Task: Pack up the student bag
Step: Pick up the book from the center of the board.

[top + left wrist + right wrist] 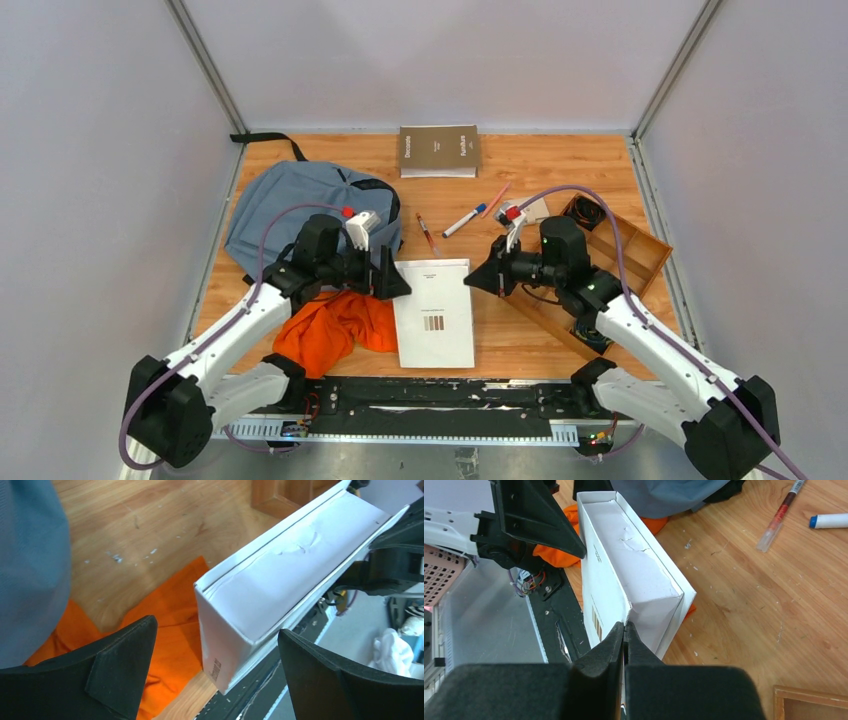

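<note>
The grey-blue student bag (290, 205) lies at the back left of the table, partly under my left arm; its fabric shows in the left wrist view (30, 570) and the right wrist view (664, 495). A thick white book (433, 312) is held up off the table in the middle, between my two grippers. My left gripper (397, 283) is open at the book's left edge, its fingers wide apart (216, 629) with the book's corner (295, 575) just ahead of them. My right gripper (470, 281) is shut, its tips (625, 625) pinching the book's right edge (634, 575).
An orange cloth (335, 330) lies crumpled left of the white book, partly under it. A brown book (439, 150) sits at the back. A red pen (426, 232), a blue-capped marker (464, 221) and a pink pencil (496, 200) lie mid-table. A wooden tray (625, 260) is on the right.
</note>
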